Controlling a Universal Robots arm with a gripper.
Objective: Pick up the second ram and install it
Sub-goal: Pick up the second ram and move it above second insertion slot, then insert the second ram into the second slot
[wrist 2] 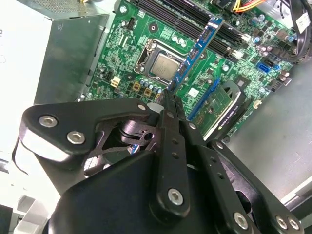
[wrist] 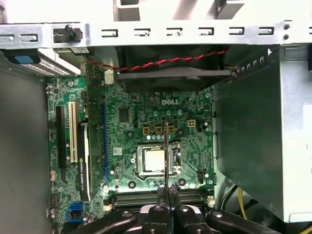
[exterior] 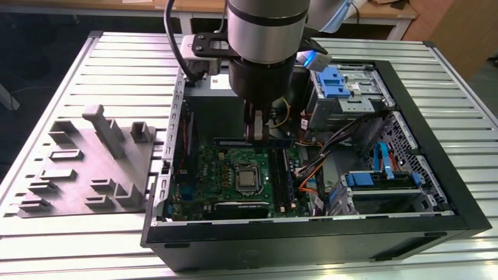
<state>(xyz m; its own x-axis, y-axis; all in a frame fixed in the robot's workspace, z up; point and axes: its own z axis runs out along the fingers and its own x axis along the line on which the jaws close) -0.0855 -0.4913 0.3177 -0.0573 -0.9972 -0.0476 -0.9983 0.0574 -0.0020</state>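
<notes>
Holding one item, the gripper (exterior: 257,137) had its fingers closed narrowly on the second ram (exterior: 230,141), pinching the thin board between them.

Item 1, the second ram: a blue-green stick with a row of small chips. In the exterior view it lay level, inside the open computer case (exterior: 311,233) and over the far part of the motherboard (exterior: 225,169). In the second wrist view the stick (wrist 2: 197,48) ran out from the gripper (wrist 2: 168,97) just past the right side of the processor (wrist 2: 163,64). In the first wrist view it (wrist: 166,151) showed edge-on as a thin line rising from the gripper (wrist: 168,191). Its length ran across the black memory slots (wrist 2: 180,19), not along them, and it sat in none of them.

Item 2, motherboard: green, with the square silver processor (exterior: 247,178) near its middle and the memory slots (exterior: 281,175) just beside that, toward the exterior view's right.

Item 3, power supply (wrist: 253,136): a grey metal box beside the board.

Item 4, fan housing (wrist: 170,73): dark, crossed by a twisted red and black wire.

Item 5, drive bays (exterior: 335,79): blue-fronted, at the case's far side on the exterior view's right.

Item 6, grey moulded fixture (exterior: 86,169): on the slatted metal table (exterior: 116,64), just outside the case on the exterior view's left.
</notes>
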